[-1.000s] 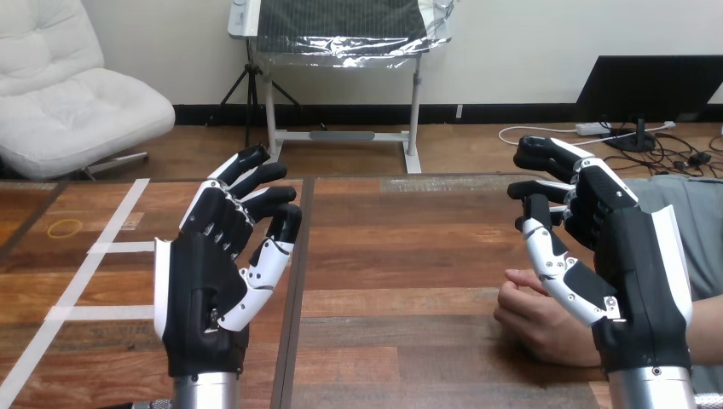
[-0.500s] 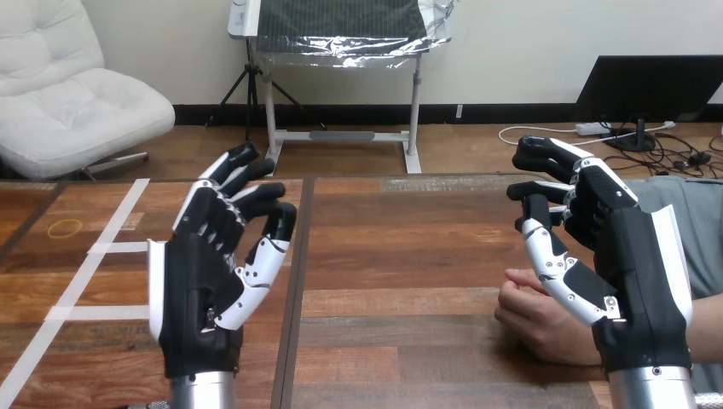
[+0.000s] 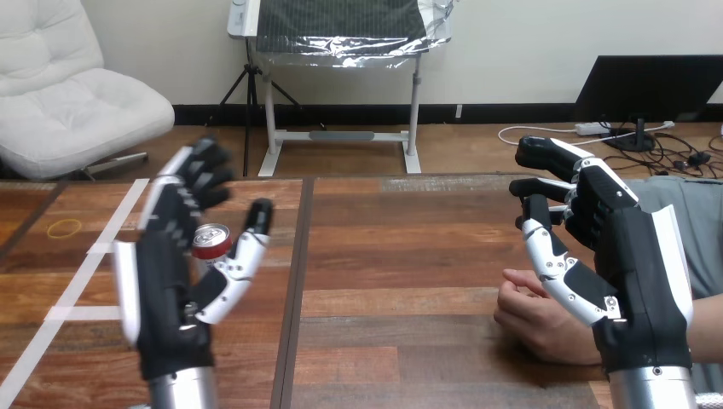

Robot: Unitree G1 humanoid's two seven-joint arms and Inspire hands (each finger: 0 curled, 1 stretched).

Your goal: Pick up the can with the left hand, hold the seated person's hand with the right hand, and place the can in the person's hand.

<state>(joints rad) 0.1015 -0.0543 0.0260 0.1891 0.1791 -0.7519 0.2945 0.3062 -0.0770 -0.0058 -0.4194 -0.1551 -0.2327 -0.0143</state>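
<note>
The left hand (image 3: 166, 294) has swung toward the view's left since half a second ago. This uncovers a red drink can with a silver top (image 3: 209, 242), which the palm hid before. The can stands upright on the brown wooden bench (image 3: 409, 256), left of the dark seam (image 3: 294, 290) that runs down the boards. In the view it shows in the gap between the left thumb and the left hand's fingers (image 3: 189, 183).

Those fingers are half open and bent, with the thumb held out to the side and nothing in their grip. I cannot tell whether any part of the hand touches the can. The hand is raised, fingers pointing up and away.

The right hand (image 3: 639, 264) has not moved. It is upright at the bench's right side, fingers loosely bent and apart from the thumb, holding nothing. The person's hand (image 3: 539, 317) rests on the bench just below and left of it. I cannot tell whether the two touch.

Bare bench lies between the can and the person's hand. Strips of white tape (image 3: 72, 290) and a thin yellow ring (image 3: 64, 227) lie toward the left edge.
</note>
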